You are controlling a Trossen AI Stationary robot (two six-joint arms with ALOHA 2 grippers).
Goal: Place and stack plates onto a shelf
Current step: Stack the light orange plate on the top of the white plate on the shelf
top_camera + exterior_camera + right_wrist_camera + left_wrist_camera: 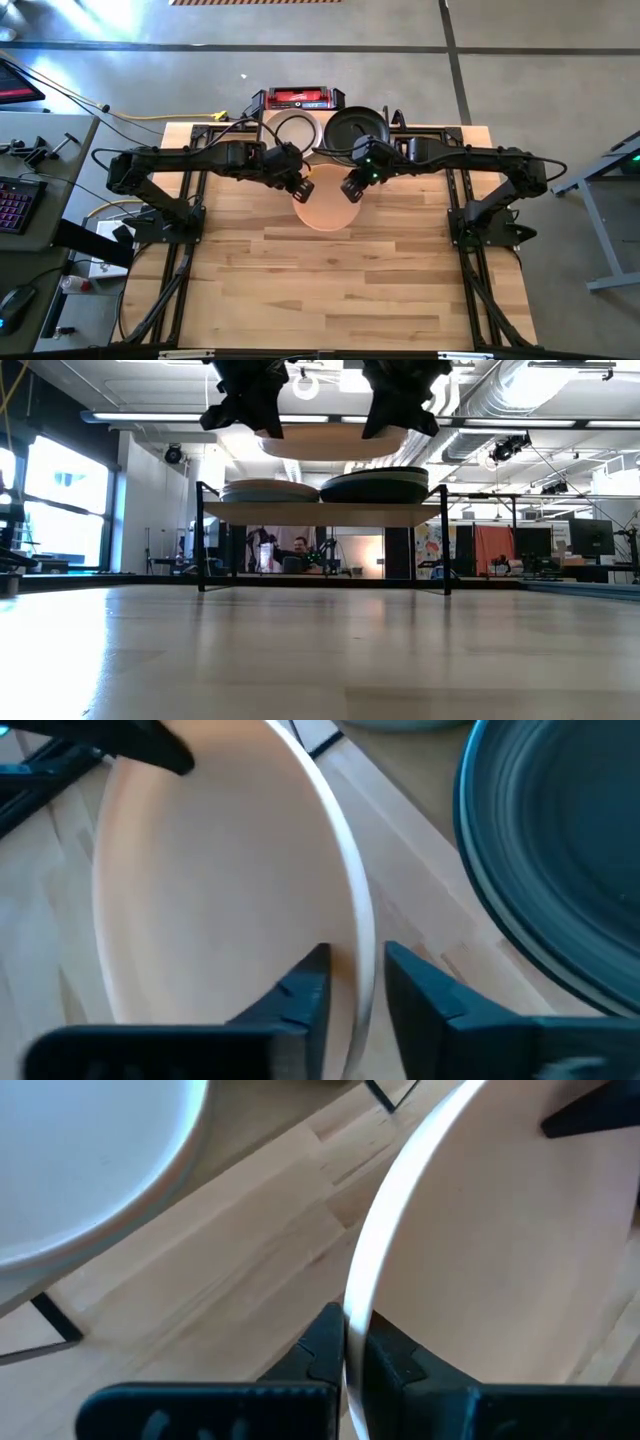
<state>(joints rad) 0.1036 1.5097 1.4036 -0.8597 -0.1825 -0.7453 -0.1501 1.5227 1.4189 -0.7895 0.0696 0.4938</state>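
Peach-pink plate (326, 208) held level above table, stacked plates (374, 484) on shelf (322, 513)

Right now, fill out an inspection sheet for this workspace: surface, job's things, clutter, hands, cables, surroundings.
Surface: light wooden table, its near half bare.
Job's things: peach-pink plate held in the air between both hands, above the shelf's stacks in the low view; shelf carries a pale stack and a dark stack with a black plate on top.
Clutter: nothing seen on the table.
Hands: left hand shut on the plate's rim; right hand straddles the opposite rim, fingers close against it.
Cables: black loop beside the shelf; yellow cable off the far edge.
Surroundings: red-and-black device behind the table; keyboard desk beside it; a person in the room beyond.
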